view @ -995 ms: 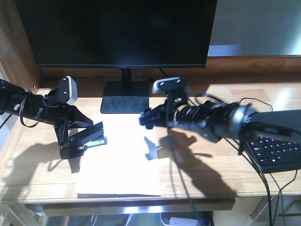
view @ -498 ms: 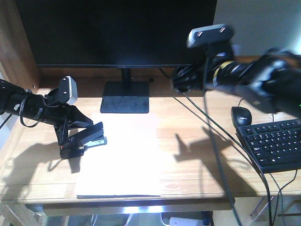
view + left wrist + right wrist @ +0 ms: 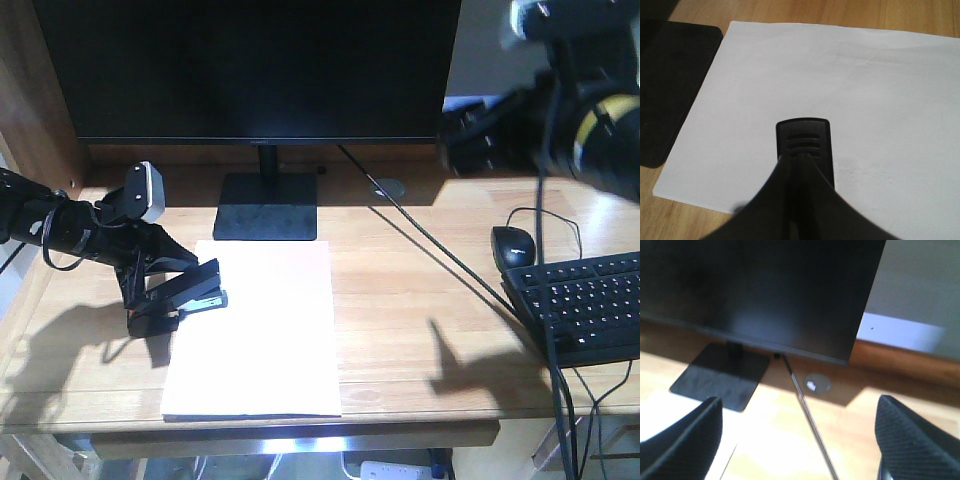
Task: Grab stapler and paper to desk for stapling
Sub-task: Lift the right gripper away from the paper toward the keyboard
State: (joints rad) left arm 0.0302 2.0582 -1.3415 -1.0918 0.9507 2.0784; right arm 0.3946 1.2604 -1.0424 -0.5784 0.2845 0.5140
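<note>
The left gripper (image 3: 160, 296) is clenching the stapler (image 3: 192, 288) at the middle left of the front view. It is holding the black tool tilted, nose over the left edge of the paper (image 3: 265, 330) (whether the two are touching cannot be told). The white sheet is lying flat on the desk (image 3: 420, 290), lower left of centre, its far edge just in front of the monitor stand (image 3: 267, 205). At the upper right, the right gripper (image 3: 800, 440) is hovering well above the wood, blurred, its jaws standing wide apart in the wrist view. Below it, a mouse (image 3: 512, 245) and keyboard (image 3: 585, 305) are sitting at the right edge. The dark monitor (image 3: 250, 70) is filling the upper frame.
</note>
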